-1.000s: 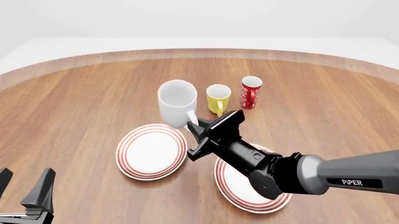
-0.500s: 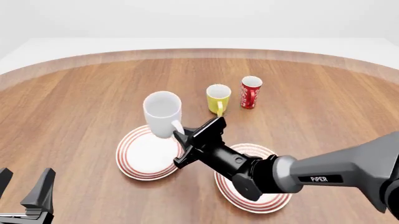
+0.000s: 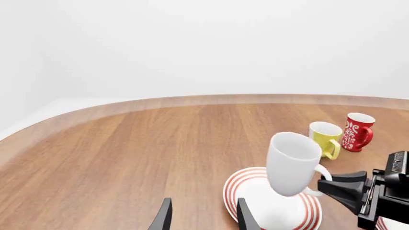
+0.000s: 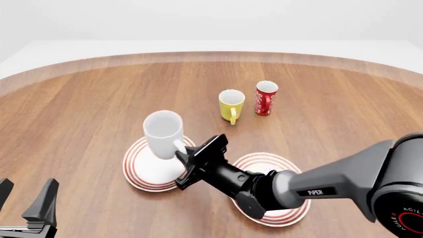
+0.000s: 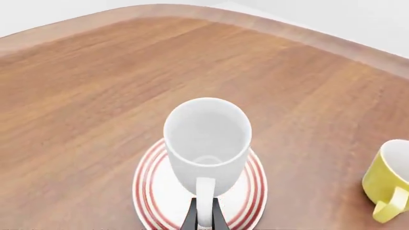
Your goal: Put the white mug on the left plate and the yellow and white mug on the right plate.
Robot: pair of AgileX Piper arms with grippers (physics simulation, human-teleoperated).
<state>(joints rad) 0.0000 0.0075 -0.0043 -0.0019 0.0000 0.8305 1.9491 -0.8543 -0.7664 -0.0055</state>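
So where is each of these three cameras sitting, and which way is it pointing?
Front view: fixed above and behind the arms, looking forward and down the wooden table; shows the right arm's gripper holding the plain glossy white mug by its handle, and the left gripper at the corner.
Left wrist view: behind the left fingers, looking across the table.
Right wrist view: behind the right fingers, looking down into the mug.
All three share the white mug over the left red-ringed plate.

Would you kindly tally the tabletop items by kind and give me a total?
Mugs: 3 (white mug, yellow and white mug, red mug)
Plates: 2 (left plate, right plate)
Total: 5
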